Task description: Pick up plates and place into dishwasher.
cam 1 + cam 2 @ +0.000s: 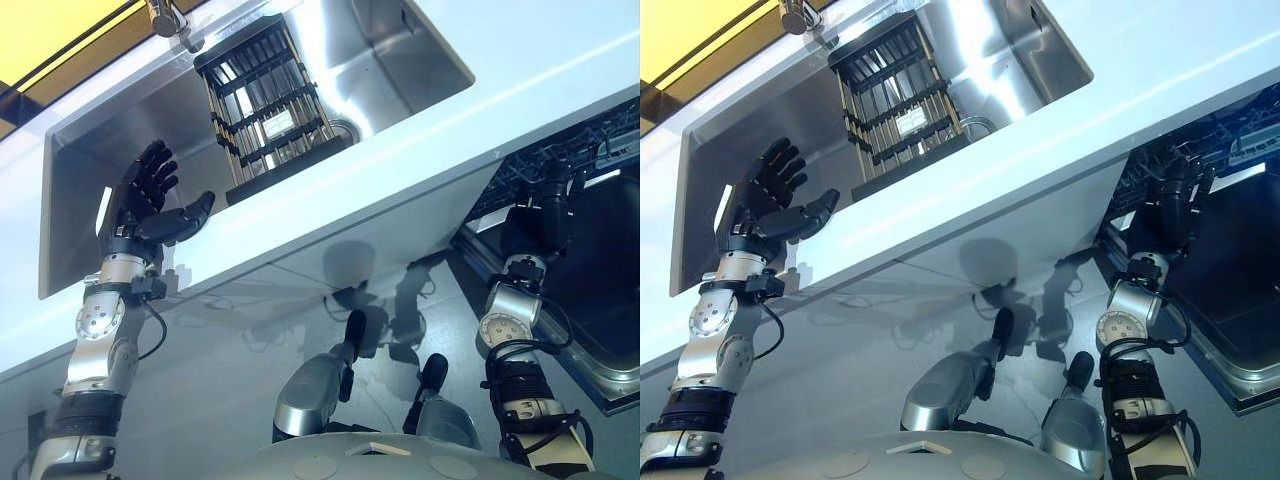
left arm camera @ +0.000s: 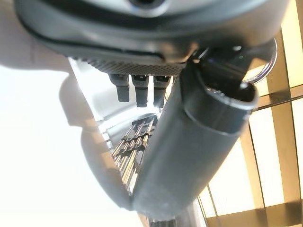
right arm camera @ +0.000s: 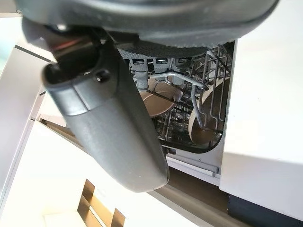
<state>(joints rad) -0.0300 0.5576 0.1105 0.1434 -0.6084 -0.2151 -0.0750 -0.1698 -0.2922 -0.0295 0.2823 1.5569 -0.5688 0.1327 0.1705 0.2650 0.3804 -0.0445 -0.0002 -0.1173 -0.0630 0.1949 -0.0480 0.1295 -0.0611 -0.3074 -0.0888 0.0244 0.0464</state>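
Currently the left robot hand (image 1: pixel 150 200) is raised over the stainless sink (image 1: pixel 90 180), just past the front edge of the white worktop (image 1: pixel 420 160). Its fingers are straight and spread, the thumb stands out to the side, and it holds nothing. A dark dish rack (image 1: pixel 265 100) stands in the sink, beyond the left robot hand and apart from it. Whether the rack carries plates cannot be told. A faucet (image 1: pixel 165 18) rises at the back edge of the sink.

The right robot hand (image 1: pixel 1175 195) reaches into the open dishwasher (image 1: pixel 600 280) below the worktop, on the robot's right. In the right wrist view its fingers (image 3: pixel 158 64) are seen end-on just before the wire basket (image 3: pixel 208 94), and its thumb runs across the foreground. These fingers are extended, not closed.

Brown plates (image 3: pixel 161 97) stand on edge between the wires of the basket inside the dishwasher. One round plate sits near the middle; another shows at the basket's lower side. No plate shows in the left robot hand.
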